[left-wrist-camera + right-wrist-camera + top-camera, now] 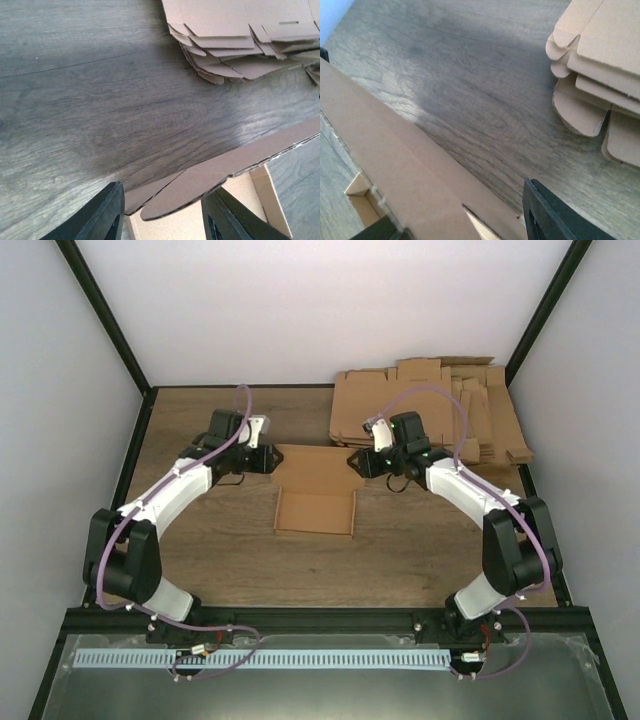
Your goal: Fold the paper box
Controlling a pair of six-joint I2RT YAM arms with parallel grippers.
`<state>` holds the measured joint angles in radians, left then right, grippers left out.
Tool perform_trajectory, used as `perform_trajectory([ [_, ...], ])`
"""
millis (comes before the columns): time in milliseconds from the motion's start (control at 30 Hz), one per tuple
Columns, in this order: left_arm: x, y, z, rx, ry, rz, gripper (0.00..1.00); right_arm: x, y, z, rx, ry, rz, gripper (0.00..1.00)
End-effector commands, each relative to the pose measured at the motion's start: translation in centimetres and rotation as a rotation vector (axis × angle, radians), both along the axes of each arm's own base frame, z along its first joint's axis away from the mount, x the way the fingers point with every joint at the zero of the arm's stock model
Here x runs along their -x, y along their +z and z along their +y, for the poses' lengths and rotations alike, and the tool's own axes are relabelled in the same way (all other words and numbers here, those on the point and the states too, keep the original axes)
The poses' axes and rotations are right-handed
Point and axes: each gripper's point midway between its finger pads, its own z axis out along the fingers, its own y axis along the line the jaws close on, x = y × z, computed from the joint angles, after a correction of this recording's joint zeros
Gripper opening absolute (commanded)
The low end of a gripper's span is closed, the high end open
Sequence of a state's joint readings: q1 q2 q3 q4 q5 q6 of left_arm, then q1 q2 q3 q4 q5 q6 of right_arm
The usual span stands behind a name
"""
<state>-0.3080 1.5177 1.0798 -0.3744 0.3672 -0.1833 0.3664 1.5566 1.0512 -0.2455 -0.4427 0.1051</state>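
So the paper box (315,512) is sitting about mid-table (230,560), half formed: the tray part is already standing up with walls, and the lid panel (313,466) is sticking out from its far side.

The left gripper (268,458) is sitting at the box's far left corner and the right gripper (356,462) at its far right corner, so both are working that lid panel. In the left wrist view, the rounded side ear (190,187) of the lid is lying between the fingers. The right wrist view is showing the long panel edge running between its fingers too. Both sets of jaws are standing at a middling width. I honestly can't tell if either one is actually pinching cardboard yet.

The pile of flat blanks (430,405) is lying beyond the box's far right corner, close to the right arm.

My take on doing this step well:
- grab both corners evenly, right by the crease
- swing the lid over together so it isn't twisting
- watch that the right wrist isn't dragging through that pile
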Motion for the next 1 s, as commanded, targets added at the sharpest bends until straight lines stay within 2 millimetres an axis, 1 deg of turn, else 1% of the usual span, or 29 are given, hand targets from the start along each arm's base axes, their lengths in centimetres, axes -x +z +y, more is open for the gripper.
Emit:
perform_trajectory([
  [0, -0.3, 0.6, -1.3, -0.003, -0.037, -0.011, 0.43, -0.1, 0.3, 0.2, 0.050, -0.035, 0.008, 0.44],
  [133, 0.1, 0.3, -1.7, -0.021, -0.039, 0.009, 0.33, 0.0, 0.1, 0.0, 0.095, -0.093, 0.024, 0.33],
  [167, 0.2, 0.2, -1.7, -0.032, -0.032, 0.014, 0.31, 0.0, 0.0, 0.0, 0.108, -0.109, 0.029, 0.31],
  [267, 0.4, 0.0, -1.5, -0.069, -0.006, 0.026, 0.24, 0.1, -0.2, -0.3, 0.140, -0.157, 0.039, 0.28],
  [400, 1.0, -0.1, -1.9, -0.066, 0.005, 0.044, 0.16, 0.6, 0.1, -0.1, 0.166, -0.187, 0.039, 0.28],
  [433, 1.0, -0.1, -1.9, -0.071, 0.011, 0.045, 0.15, 0.6, 0.2, -0.1, 0.164, -0.193, 0.044, 0.28],
  [533, 1.2, -0.2, -1.9, -0.079, 0.038, 0.049, 0.12, 0.9, 0.4, 0.1, 0.150, -0.213, 0.068, 0.23],
  [600, 1.4, -0.2, -2.0, -0.061, 0.063, 0.050, 0.11, 1.2, 0.5, 0.4, 0.135, -0.222, 0.080, 0.22],
  [733, 1.7, 0.5, -2.6, 0.010, 0.099, 0.021, 0.06, 1.5, 1.4, 0.8, 0.088, -0.269, 0.066, 0.17],
  [867, 1.9, 1.6, -3.3, 0.054, 0.131, -0.006, 0.06, 1.2, 1.6, 1.4, 0.029, -0.322, 0.113, 0.09],
  [967, 2.1, 2.3, -3.4, 0.101, 0.184, -0.030, 0.06, 1.1, 1.4, 1.8, 0.008, -0.366, 0.134, 0.05],
])
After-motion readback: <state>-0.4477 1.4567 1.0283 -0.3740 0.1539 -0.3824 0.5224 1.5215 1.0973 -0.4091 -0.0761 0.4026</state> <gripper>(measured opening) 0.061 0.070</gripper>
